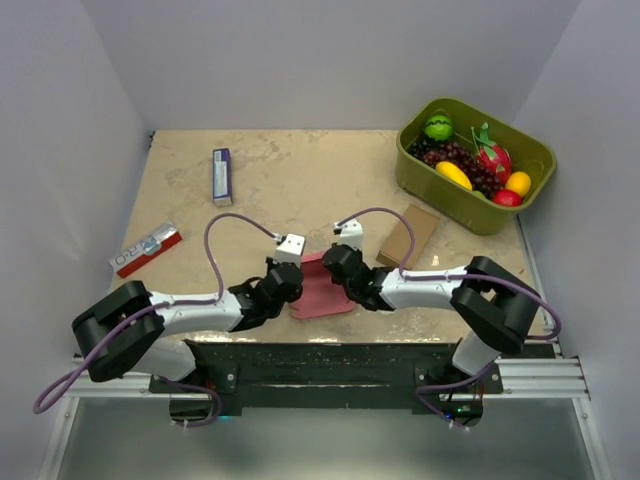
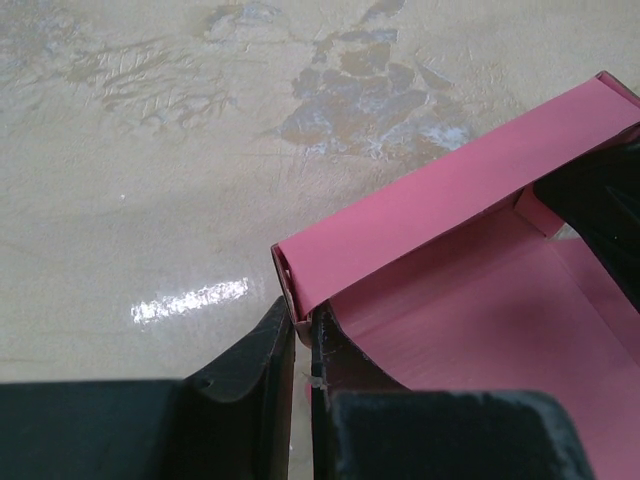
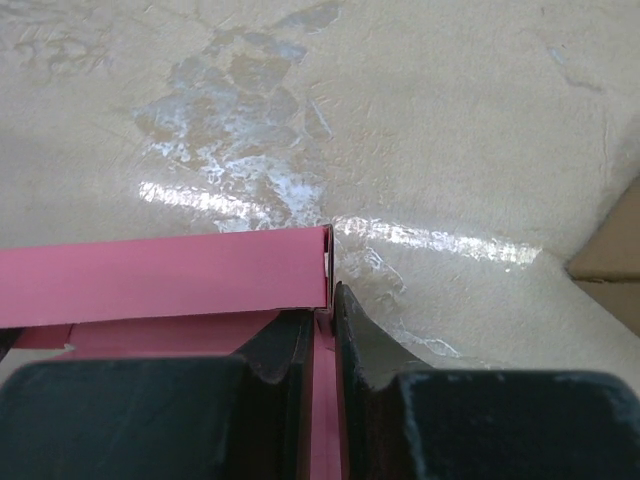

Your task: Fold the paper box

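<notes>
pink paper box [image 1: 322, 290] partly folded on the tan table [image 1: 300, 170], between the two arms, left gripper [image 2: 303, 335] jaws pinched on card at one corner of its raised wall, right gripper [image 3: 325, 312] likewise, clamped on the opposite corner

paper box [image 1: 323, 297] between left tool [image 1: 294, 290] and right tool [image 1: 341, 277], carton [image 1: 408, 236] right

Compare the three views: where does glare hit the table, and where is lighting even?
Left wrist view: a bright glare streak on the table beside the paper box. Right wrist view: a glare band across the table beyond the paper box. Top view: even, diffuse light, no hot spot.
</notes>
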